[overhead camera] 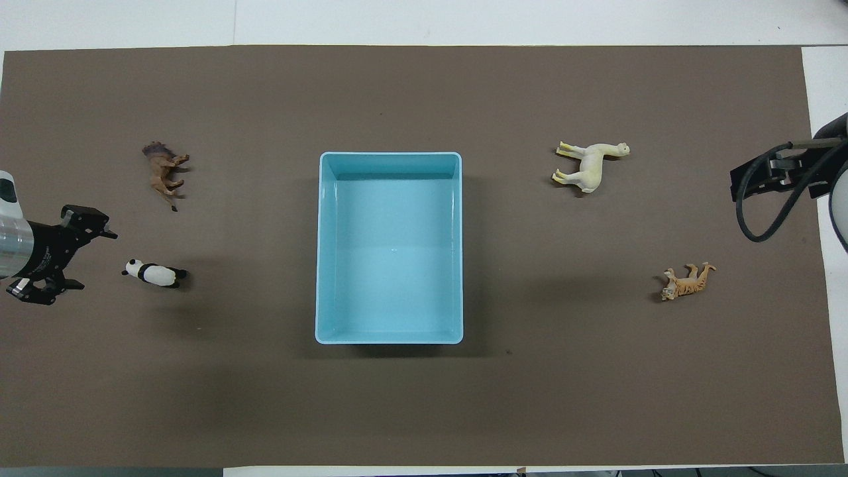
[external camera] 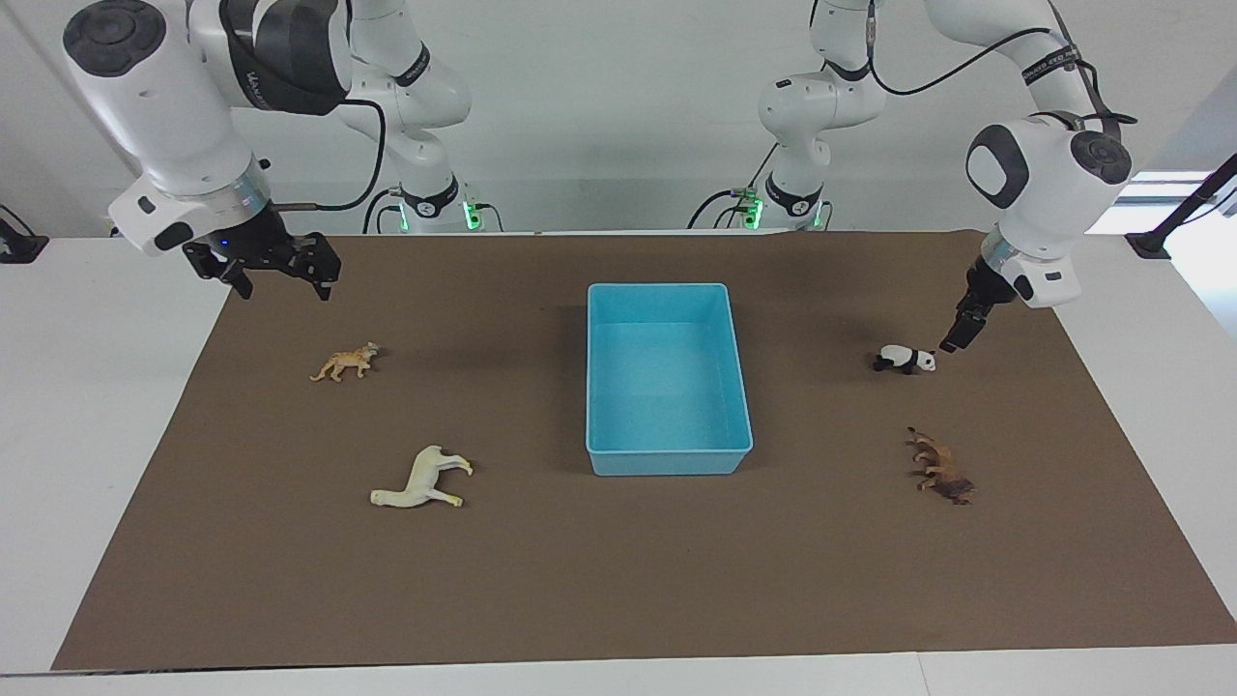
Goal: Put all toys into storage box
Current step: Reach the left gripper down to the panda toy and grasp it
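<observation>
Nothing boxed yet: box [external camera: 669, 454] empty at mat [external camera: 618, 580] centre. Panda [external camera: 906, 360] upright, lion [external camera: 942, 467] on its side, toward left arm's end; tiger [external camera: 345, 363], llama [external camera: 421, 480] down toward right arm's end. Left gripper [external camera: 952, 340] well above the mat, just beside panda, not touching, jaws apart. Right gripper [external camera: 280, 275] apart too, waited near mat edge. Probably step 1, panda pick: needs shifting over it, dropping, closing.

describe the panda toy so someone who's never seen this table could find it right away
Start from the light blue storage box in the middle of the brown mat and go toward the left arm's end of the table. Two toys lie there; the panda is the one nearer to the robots, beside the left gripper. It is black and white, while its neighbour, the lion, is dark brown.
</observation>
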`<act>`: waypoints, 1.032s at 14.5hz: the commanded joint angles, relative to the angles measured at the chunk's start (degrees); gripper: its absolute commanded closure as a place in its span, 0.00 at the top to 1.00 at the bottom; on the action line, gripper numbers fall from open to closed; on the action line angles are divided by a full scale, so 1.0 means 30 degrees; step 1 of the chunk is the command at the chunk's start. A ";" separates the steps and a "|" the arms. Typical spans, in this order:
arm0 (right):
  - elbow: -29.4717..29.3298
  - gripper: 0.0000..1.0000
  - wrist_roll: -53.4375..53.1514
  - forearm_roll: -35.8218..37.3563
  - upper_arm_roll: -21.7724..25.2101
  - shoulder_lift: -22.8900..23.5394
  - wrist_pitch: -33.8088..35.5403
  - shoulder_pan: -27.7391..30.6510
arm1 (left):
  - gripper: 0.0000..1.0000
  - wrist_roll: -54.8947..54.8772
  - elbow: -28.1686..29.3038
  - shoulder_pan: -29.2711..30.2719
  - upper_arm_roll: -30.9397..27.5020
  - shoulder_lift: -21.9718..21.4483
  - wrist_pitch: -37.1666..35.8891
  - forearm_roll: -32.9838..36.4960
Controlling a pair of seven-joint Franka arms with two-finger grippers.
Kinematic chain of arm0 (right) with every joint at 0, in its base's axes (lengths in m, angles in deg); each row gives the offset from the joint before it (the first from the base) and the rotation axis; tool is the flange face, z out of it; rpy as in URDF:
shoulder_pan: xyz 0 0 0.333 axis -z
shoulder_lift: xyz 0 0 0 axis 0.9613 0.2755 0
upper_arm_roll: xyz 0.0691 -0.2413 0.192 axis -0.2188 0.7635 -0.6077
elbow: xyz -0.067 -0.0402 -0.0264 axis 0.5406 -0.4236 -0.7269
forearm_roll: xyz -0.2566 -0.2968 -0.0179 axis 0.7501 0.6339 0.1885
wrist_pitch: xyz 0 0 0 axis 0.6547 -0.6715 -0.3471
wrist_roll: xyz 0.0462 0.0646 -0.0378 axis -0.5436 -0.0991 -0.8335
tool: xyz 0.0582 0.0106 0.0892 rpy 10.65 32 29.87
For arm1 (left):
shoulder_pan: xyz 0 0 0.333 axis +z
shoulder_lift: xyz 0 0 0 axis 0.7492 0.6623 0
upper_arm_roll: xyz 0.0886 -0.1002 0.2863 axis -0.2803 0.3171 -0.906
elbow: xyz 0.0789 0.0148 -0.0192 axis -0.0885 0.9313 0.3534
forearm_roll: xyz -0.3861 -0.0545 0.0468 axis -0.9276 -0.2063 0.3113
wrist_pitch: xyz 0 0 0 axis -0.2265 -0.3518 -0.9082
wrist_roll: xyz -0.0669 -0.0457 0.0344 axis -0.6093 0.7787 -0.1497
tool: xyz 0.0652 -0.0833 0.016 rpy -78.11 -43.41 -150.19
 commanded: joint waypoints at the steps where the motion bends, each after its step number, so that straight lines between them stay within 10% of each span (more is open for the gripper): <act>1: 0.0413 1.00 0.0522 -0.0257 -0.0060 -0.0388 0.0286 0.0161 | 1.00 0.4379 0.0737 -0.0460 0.0043 0.0283 0.0951 -0.0005; 8: 0.0296 1.00 0.0931 -0.0257 0.0086 -0.0593 0.0172 0.0890 | 1.00 0.7173 0.3668 -0.0550 0.0043 0.0990 0.5344 -0.0034; 15: 0.2846 1.00 -0.3431 -0.0374 0.0086 -0.0335 -0.5095 0.1098 | 0.93 0.7558 0.5308 -0.0755 0.0043 0.1079 0.8042 -0.0035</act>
